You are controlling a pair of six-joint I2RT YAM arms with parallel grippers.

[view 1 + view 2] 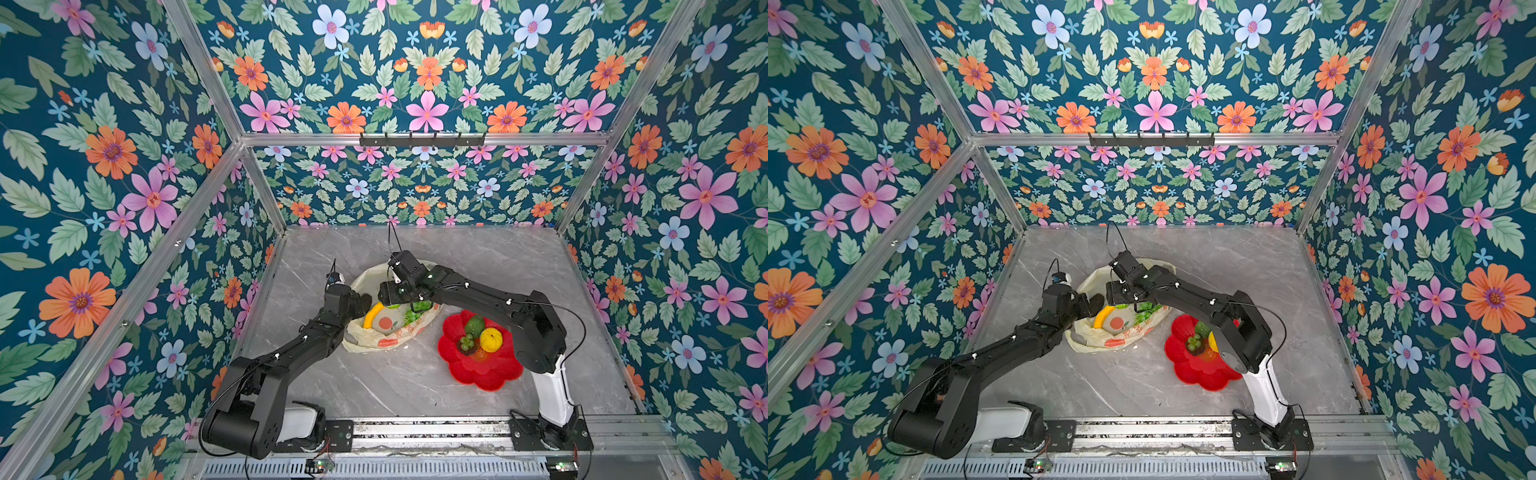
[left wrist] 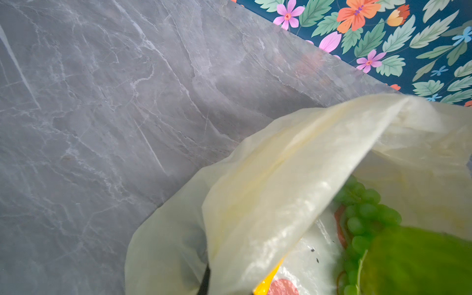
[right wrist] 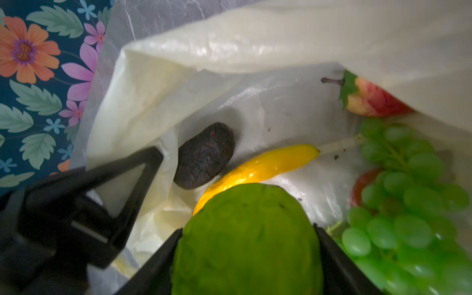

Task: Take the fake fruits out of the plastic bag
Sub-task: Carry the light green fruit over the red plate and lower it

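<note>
With right claw [image 3: 246, 229] pinching the bumpy lime-green plastic fruit [image 3: 247, 252] inside the crinkly cream-yellow plastic bag [image 3: 229, 46], calls for lifting rightward to the glossy red flower-shaped plate [image 1: 486, 376].

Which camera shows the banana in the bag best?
Right wrist: banana nearly whole, one end behind the green fruit. Both top views show a small curved piece; left wrist only a yellow sliver.
</note>
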